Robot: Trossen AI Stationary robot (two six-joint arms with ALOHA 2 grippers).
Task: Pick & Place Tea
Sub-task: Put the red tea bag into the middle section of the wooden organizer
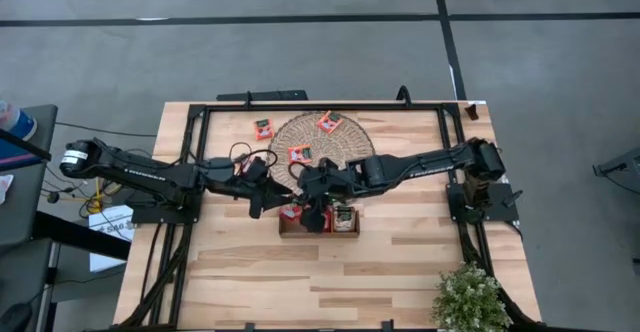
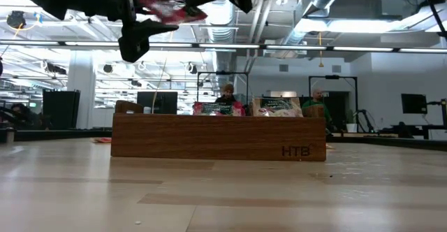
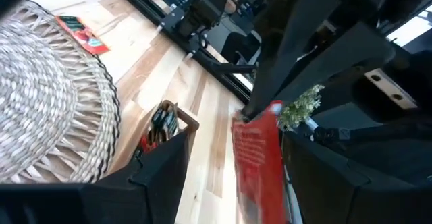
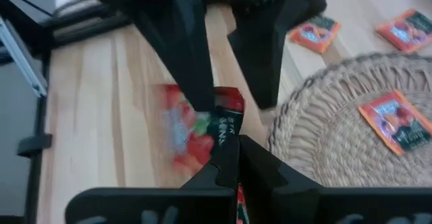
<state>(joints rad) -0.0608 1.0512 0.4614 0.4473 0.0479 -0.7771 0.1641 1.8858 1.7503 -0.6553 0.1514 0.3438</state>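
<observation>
Pale plank wooden table [image 1: 400,262] fills centre frame. Round woven straw mat [image 1: 345,144] lies upper centre, several red-orange tea sachets [image 1: 299,154] on or beside it. Small brown wooden tray [image 1: 345,230] sits below the mat, sachets inside. Right gripper [image 4: 227,158], jaws closed, pinches a red sachet [image 3: 260,158] above the tray. Left gripper [image 3: 233,183], jaws wide, flanks that sachet.

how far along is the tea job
Some sachets already sit in the wooden tray. In hand: the right tool is shut on a red sachet, between the fingers of the open left tool. Left: several sachets on or by the woven mat.
</observation>
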